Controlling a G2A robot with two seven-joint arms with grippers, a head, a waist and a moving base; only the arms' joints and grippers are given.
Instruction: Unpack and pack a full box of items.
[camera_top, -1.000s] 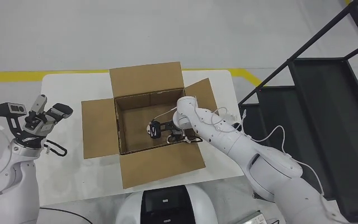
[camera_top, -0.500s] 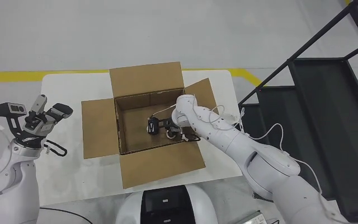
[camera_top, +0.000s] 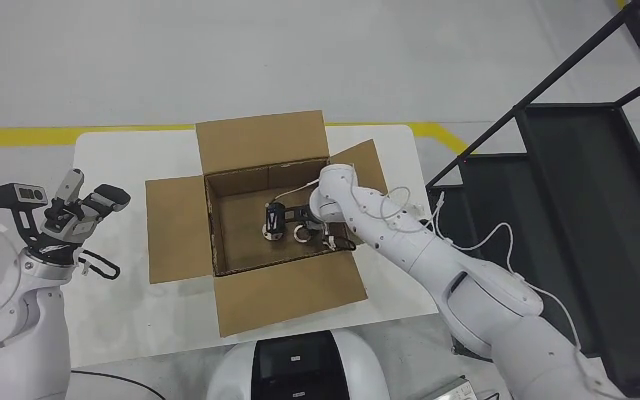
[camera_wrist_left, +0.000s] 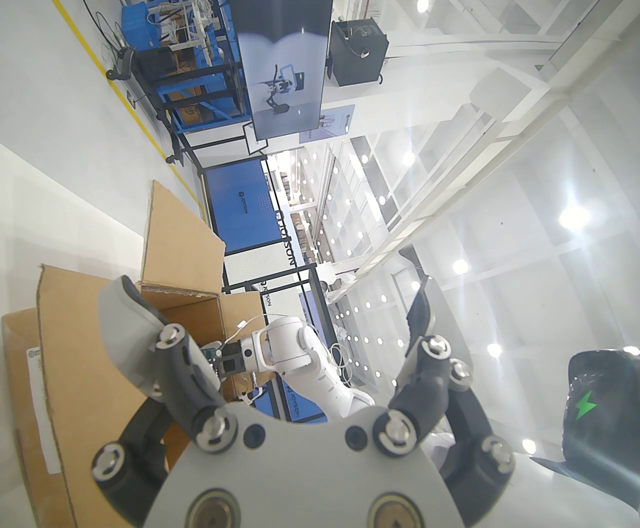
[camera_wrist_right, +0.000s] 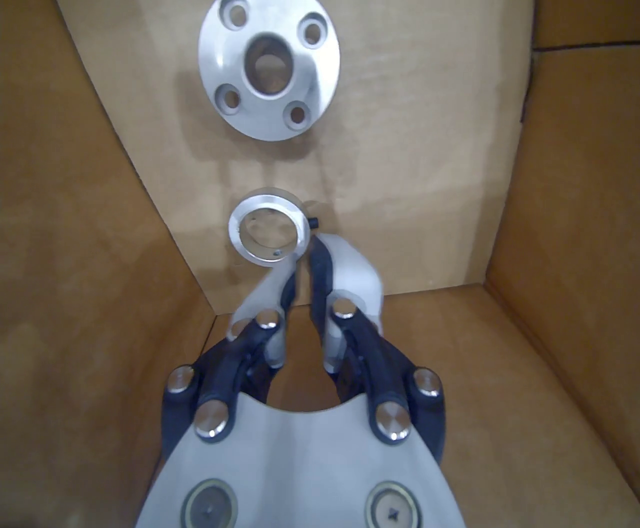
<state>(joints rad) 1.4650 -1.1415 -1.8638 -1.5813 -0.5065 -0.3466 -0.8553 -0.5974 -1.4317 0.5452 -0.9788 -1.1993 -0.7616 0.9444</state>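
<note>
An open cardboard box (camera_top: 262, 143) stands on the white table (camera_top: 120, 300). My right gripper (camera_wrist_right: 302, 256) reaches down inside it, its fingers slightly parted and opening beside a small metal ring (camera_wrist_right: 266, 233) on the box floor. A round metal flange (camera_wrist_right: 269, 67) with several bolt holes lies flat on the floor beyond the ring. Seen from above, the right gripper (camera_top: 272, 220) is near the middle of the box. My left gripper (camera_wrist_left: 267, 300) is open and holds nothing, raised beside the table's left edge (camera_top: 95, 200), well apart from the box (camera_wrist_left: 180, 240).
The box's flaps (camera_top: 178, 228) are folded out on all sides and its walls close in around the right gripper. A black metal staircase (camera_top: 560, 160) stands to the right of the table.
The right gripper has shifted slightly toward the box's far wall and its wrist has turned, still inside the box. The left arm has not moved.
</note>
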